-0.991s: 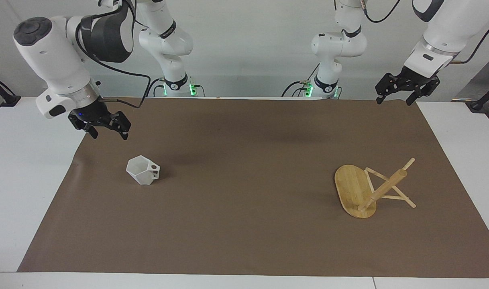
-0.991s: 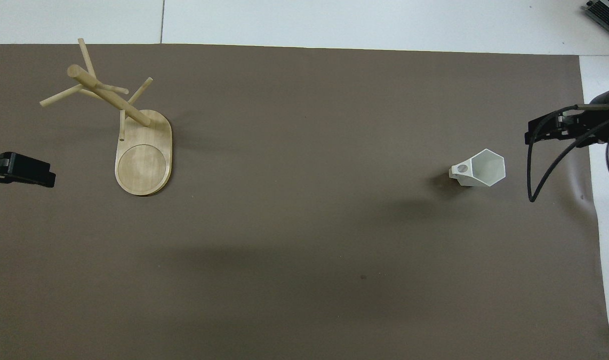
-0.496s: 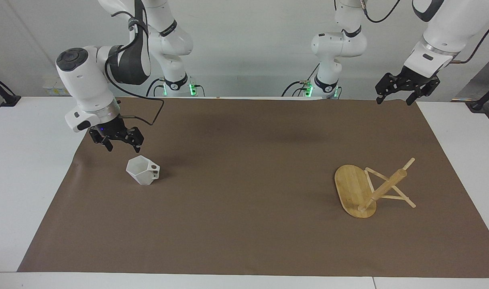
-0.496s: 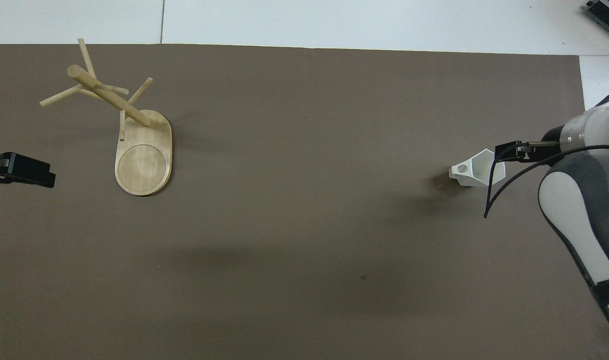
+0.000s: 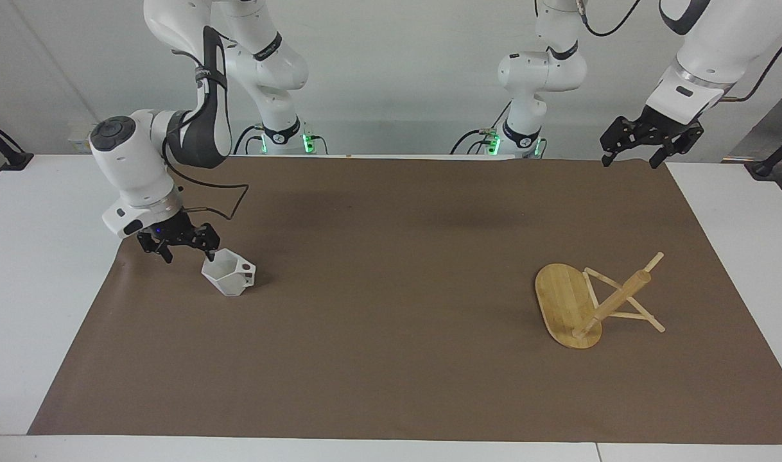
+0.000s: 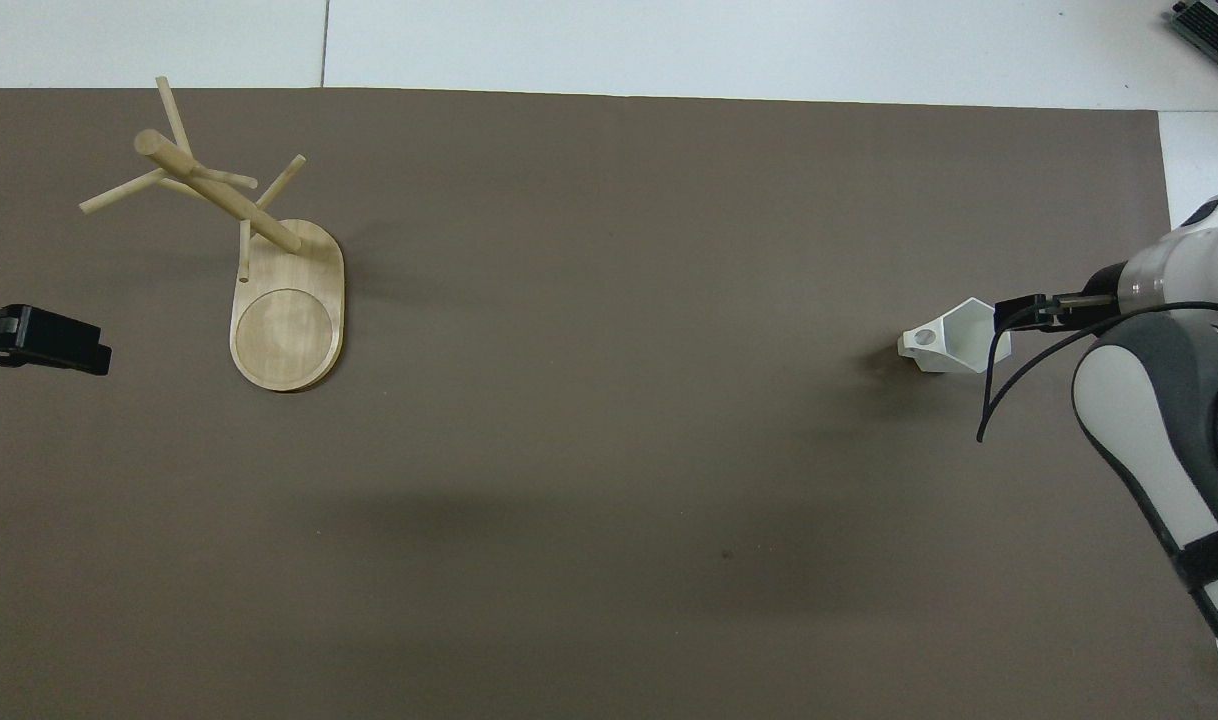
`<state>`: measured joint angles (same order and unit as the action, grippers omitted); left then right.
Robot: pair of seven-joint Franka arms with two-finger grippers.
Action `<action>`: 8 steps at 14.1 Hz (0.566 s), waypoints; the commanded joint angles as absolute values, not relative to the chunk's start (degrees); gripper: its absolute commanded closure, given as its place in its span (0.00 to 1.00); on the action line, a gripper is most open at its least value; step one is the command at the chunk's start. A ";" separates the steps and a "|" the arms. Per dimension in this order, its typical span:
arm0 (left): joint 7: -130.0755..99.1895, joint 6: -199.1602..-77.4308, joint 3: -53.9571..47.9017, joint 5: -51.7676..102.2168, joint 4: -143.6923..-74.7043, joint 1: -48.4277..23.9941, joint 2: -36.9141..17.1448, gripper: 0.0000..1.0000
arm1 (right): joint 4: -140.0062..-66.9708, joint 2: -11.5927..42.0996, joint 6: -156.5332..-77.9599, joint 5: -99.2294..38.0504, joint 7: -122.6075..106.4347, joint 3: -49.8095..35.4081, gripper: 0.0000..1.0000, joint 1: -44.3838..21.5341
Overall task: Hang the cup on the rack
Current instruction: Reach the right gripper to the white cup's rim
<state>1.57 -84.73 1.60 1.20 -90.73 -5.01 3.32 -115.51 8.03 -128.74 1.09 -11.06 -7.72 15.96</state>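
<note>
At the cup (image 5: 229, 274), open right pincer (image 5: 187, 253).

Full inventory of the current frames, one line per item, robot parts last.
cup: 1, white, faceted, upright on the mat toward the right arm's end of the table, handle pointing toward the left arm's end.
rack: 1, light bamboo, standing on the mat toward the left arm's end, pegs bare.
mat: 1, brown, covering most of the table.
table: 1, white, showing around the mat.
right hand: 1, black, open, low at the cup's rim, one finger at or just inside the opening; contact unclear.
left hand: 1, black, open, raised over the mat's corner at its own end, waiting.
</note>
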 commanded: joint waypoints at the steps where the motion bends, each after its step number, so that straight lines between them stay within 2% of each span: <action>1: 1.05 -84.64 1.32 0.09 -92.46 -4.75 4.92 0.00 | -117.94 8.43 -132.08 0.18 -12.83 -8.17 0.00 16.52; 3: 1.05 -84.64 1.32 0.09 -92.46 -4.75 4.92 0.00 | -119.09 9.58 -135.34 0.18 -12.66 -8.17 0.00 16.52; 7: 1.05 -84.64 1.32 0.09 -92.46 -4.75 4.92 0.00 | -119.27 10.20 -135.79 0.18 -12.04 -8.17 0.00 16.44; 8: 0.97 -84.64 1.32 0.09 -92.46 -4.75 4.92 0.00 | -119.27 10.20 -135.62 0.18 -11.95 -8.17 0.07 16.44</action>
